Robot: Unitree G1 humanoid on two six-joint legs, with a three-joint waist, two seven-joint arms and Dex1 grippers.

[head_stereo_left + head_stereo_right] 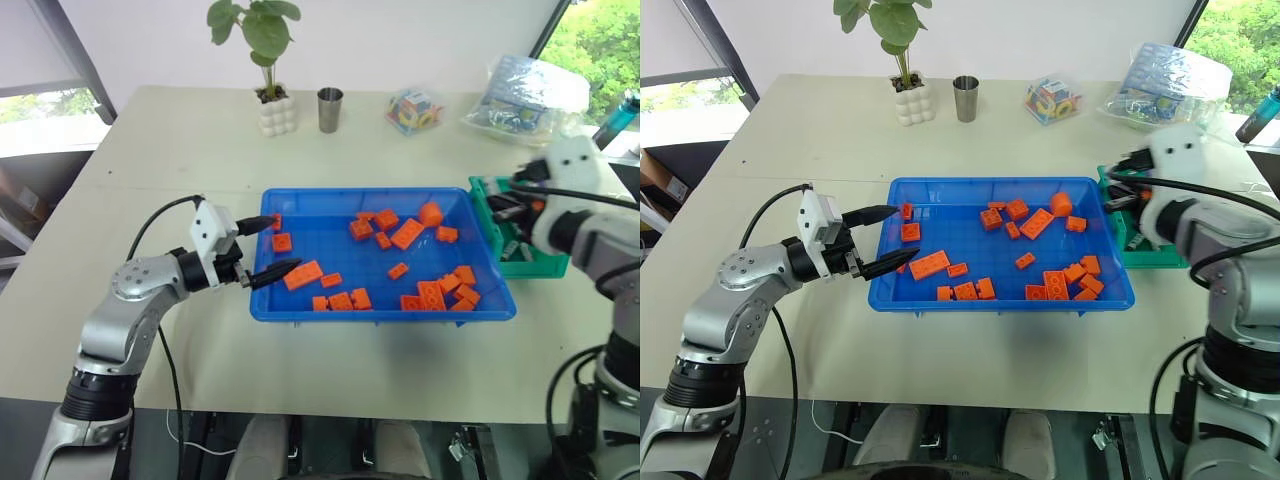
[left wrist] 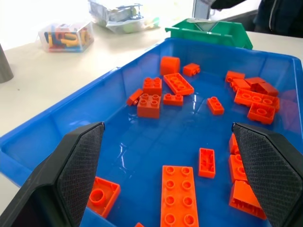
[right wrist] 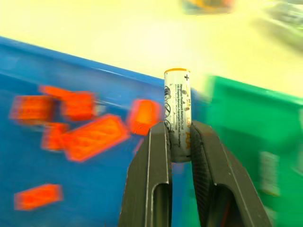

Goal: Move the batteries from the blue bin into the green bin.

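The right gripper [image 3: 178,142] is clenched on an upright battery [image 3: 177,111], at about 3 o'clock of the blue bin [image 1: 300,305], over the green bin [image 1: 545,265]. The left gripper [image 1: 272,247] hangs released at the blue bin's 9 o'clock rim, near orange bricks [image 1: 303,275].

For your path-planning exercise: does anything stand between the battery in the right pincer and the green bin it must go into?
Nothing visible does. The right pincer is shut on the battery, held upright near the blue bin's right rim, with the green bin right beside it and its open top unobstructed.
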